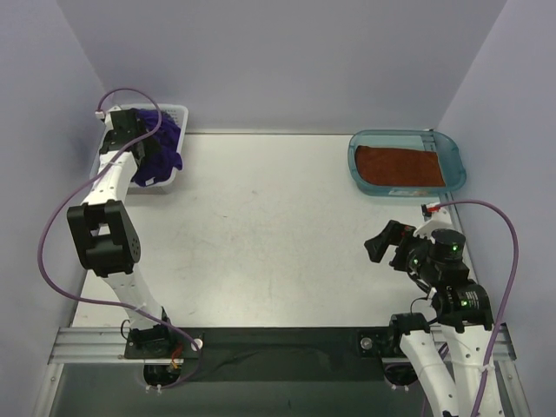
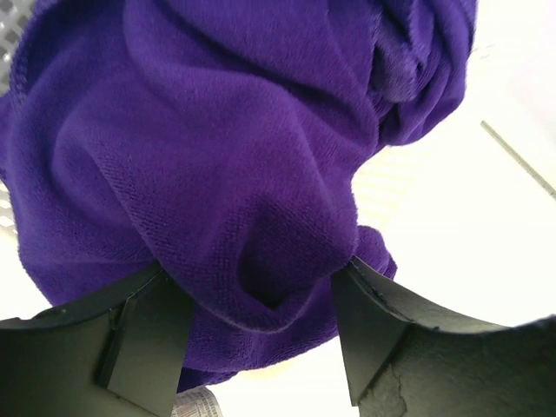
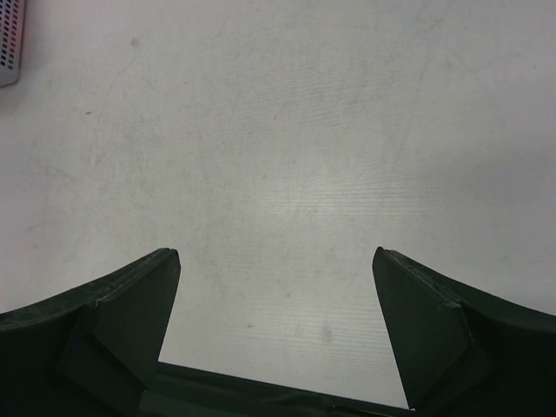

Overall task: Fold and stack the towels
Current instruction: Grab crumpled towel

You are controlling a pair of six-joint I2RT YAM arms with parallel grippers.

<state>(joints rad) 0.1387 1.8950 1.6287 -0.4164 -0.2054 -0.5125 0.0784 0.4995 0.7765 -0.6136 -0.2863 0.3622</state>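
Observation:
Deep purple towels point(image 1: 167, 139) lie bunched in the white slotted basket point(image 1: 178, 110) at the far left, one hanging over its front edge. My left gripper point(image 1: 146, 149) is down in that pile. In the left wrist view purple cloth point(image 2: 217, 130) fills the frame, and a fold of it bulges between the spread fingers of the gripper point(image 2: 256, 274), touching both. The rust-orange towel point(image 1: 400, 165) lies flat in the teal tray point(image 1: 457, 165) at the far right. My right gripper point(image 1: 383, 244) hovers open and empty over bare table point(image 3: 278, 156).
The white table point(image 1: 278, 226) spreads between basket and tray. The small red-and-white cable plug on my right arm shows just in front of the tray. Grey walls close in the back and both sides. A grey perforated item point(image 3: 9, 43) shows at the right wrist view's top left corner.

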